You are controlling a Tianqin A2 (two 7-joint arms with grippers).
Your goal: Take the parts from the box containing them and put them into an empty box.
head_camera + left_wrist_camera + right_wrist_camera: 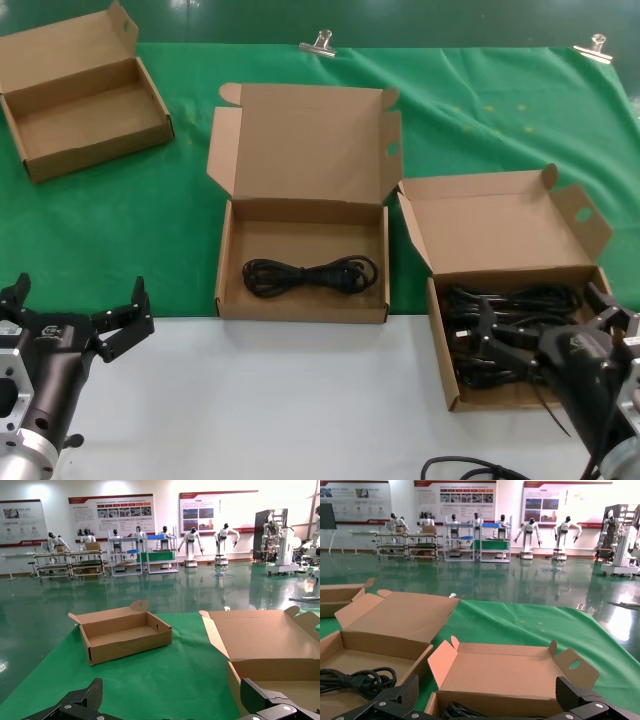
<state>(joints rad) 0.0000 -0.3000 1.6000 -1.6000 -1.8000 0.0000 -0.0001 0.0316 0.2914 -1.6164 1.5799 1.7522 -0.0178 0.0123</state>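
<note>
The box containing the parts (pixel 500 225) stands at the right, its lid up, with several black coiled cables (pixel 515 300) in its tray. My right gripper (pixel 545 312) hangs open just over these cables, holding nothing; in the right wrist view it (pixel 487 692) faces the box lid (pixel 510 672), with cables (pixel 460 711) below. The shallow box with the tall lid (pixel 305 145) stands in the middle and holds one coiled cable (pixel 310 275). My left gripper (pixel 80 295) is open and empty at the front left, also seen in the left wrist view (pixel 171 697).
A third open cardboard box (pixel 85 90) lies at the back left on the green cloth (pixel 120 230). Two metal clips (pixel 320 42) hold the cloth's far edge. White table surface (pixel 300 400) runs along the front. A loose black cable (pixel 470 468) lies at the bottom right.
</note>
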